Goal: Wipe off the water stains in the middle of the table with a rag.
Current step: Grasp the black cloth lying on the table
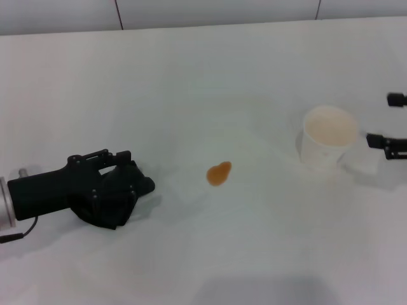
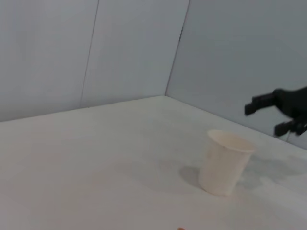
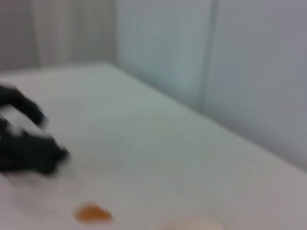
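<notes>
The water stain [image 1: 219,173] is a small orange blob in the middle of the white table [image 1: 191,76]; it also shows in the right wrist view [image 3: 92,213]. My left gripper [image 1: 130,190] lies low on the table to the left of the stain, shut on the black lumpy rag [image 1: 109,213]. A hand's width of bare table separates rag and stain. In the right wrist view, gripper and rag show as a dark blurred mass [image 3: 29,148]. My right gripper [image 1: 389,121] hovers at the far right edge, open and holding nothing, and shows in the left wrist view [image 2: 271,116].
A white paper cup [image 1: 327,136] stands upright right of the stain, just left of the right gripper; the left wrist view shows the cup [image 2: 223,163] too. Grey wall panels [image 2: 96,48] rise behind the table's far edge.
</notes>
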